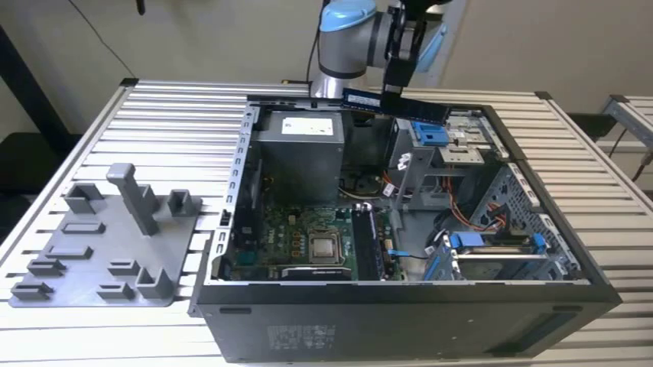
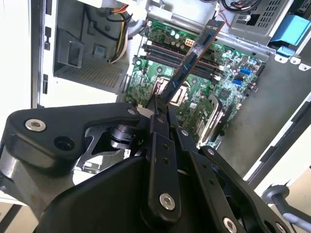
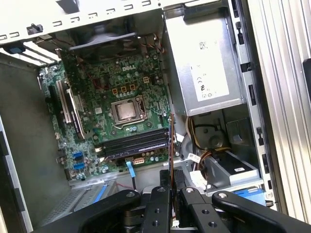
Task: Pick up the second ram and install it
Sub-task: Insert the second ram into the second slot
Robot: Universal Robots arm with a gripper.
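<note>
Black pincer [image 2: 159, 106] clenched on the middle of the second ram [image 2: 193, 56], high over the open computer case [image 1: 408, 317], likely leaving its long edge free for motherboard [image 3: 97, 104] slots.

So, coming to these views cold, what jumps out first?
The claw grips the second ram, holding it above the far end of the open computer case in the exterior view. The green motherboard lies beneath the stick in both wrist views. A grey fixture tray sits beside the case at the exterior view's left.
</note>
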